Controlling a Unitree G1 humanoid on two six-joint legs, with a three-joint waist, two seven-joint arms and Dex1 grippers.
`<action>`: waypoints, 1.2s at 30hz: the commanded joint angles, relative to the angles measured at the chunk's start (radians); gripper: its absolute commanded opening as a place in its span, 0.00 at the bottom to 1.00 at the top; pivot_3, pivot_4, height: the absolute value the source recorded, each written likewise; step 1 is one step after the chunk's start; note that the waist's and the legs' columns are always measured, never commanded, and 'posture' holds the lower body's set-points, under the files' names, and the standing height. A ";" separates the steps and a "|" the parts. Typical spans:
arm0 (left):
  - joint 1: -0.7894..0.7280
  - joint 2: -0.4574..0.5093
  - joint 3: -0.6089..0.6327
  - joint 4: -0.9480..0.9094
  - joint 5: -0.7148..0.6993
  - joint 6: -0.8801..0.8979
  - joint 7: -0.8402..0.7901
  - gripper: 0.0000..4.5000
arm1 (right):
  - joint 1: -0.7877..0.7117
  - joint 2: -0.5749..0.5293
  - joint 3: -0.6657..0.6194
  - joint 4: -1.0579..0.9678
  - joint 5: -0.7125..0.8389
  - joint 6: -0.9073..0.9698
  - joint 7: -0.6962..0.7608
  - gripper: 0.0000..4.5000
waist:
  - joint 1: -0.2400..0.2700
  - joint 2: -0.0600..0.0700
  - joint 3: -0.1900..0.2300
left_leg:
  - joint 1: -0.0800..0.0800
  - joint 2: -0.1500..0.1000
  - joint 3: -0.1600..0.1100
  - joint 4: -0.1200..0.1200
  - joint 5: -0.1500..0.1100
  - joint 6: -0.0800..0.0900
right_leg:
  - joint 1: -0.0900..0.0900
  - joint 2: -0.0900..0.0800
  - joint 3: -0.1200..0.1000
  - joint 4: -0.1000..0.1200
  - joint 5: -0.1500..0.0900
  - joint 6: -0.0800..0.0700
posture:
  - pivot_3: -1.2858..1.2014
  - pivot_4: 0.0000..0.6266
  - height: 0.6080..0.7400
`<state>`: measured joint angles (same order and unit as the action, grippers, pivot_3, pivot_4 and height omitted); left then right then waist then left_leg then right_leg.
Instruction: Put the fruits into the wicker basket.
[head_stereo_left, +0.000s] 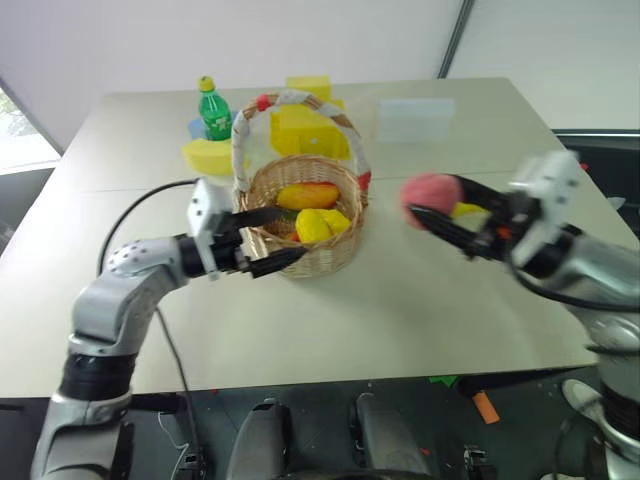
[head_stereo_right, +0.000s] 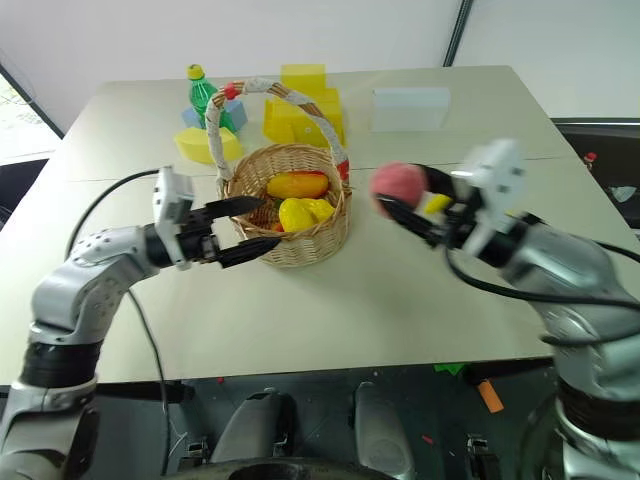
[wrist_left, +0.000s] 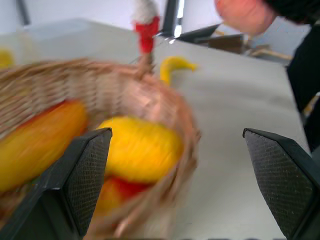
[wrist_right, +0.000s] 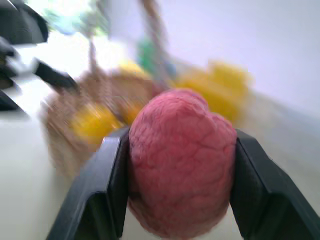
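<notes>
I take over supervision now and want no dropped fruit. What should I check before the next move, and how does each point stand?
1. Peach clamped between the right hand's fingers: ok.
2. Peach over the wicker basket: not ok, it is beside it, above the table.
3. Left hand open, holding nothing: ok.
4. Left hand clear of the basket: not ok, its fingers sit at the rim.
5. Room in the basket among the fruits: ok.
6. Banana in the basket: not ok, on the table.
</notes>
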<state>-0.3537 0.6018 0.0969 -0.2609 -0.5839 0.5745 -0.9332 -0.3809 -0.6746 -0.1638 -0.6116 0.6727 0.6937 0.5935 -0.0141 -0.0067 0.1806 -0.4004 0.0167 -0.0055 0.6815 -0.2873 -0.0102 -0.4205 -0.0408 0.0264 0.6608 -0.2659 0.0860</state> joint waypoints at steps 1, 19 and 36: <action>0.026 0.030 0.070 -0.050 -0.021 -0.015 0.021 1.00 | -0.134 0.099 0.183 0.109 -0.109 -0.024 -0.045 0.46 | 0.007 -0.001 0.000 | -0.001 0.000 0.000 0.000 0.000 0.000 | 0.000 -0.001 -0.001 0.000 0.000 0.000 | 0.52 0.24 1.00; 0.102 0.008 0.069 -0.161 -0.053 -0.001 0.129 1.00 | -0.188 0.213 0.254 0.108 -0.185 -0.132 0.062 0.98 | 0.000 -0.001 0.000 | -0.007 -0.002 0.000 0.001 0.000 0.000 | -0.005 -0.006 -0.001 -0.001 0.001 0.001 | 0.52 0.24 1.00; 0.025 -0.039 -0.025 -0.116 -0.037 -0.025 0.106 1.00 | -0.068 -0.180 0.154 0.745 -0.624 -0.439 -0.029 0.98 | -0.009 -0.001 0.000 | -0.004 -0.003 0.004 0.001 0.000 0.000 | -0.003 -0.003 0.001 -0.002 0.001 0.001 | 0.52 0.24 1.00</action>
<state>-0.3144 0.5638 0.0700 -0.3583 -0.6192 0.5727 -0.8236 -0.4020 -0.8307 -0.0312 0.0728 0.1280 0.3474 0.5753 -0.0227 -0.0076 0.1806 -0.4042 0.0139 -0.0007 0.6822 -0.2873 -0.0101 -0.4245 -0.0437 0.0278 0.6592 -0.2653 0.0867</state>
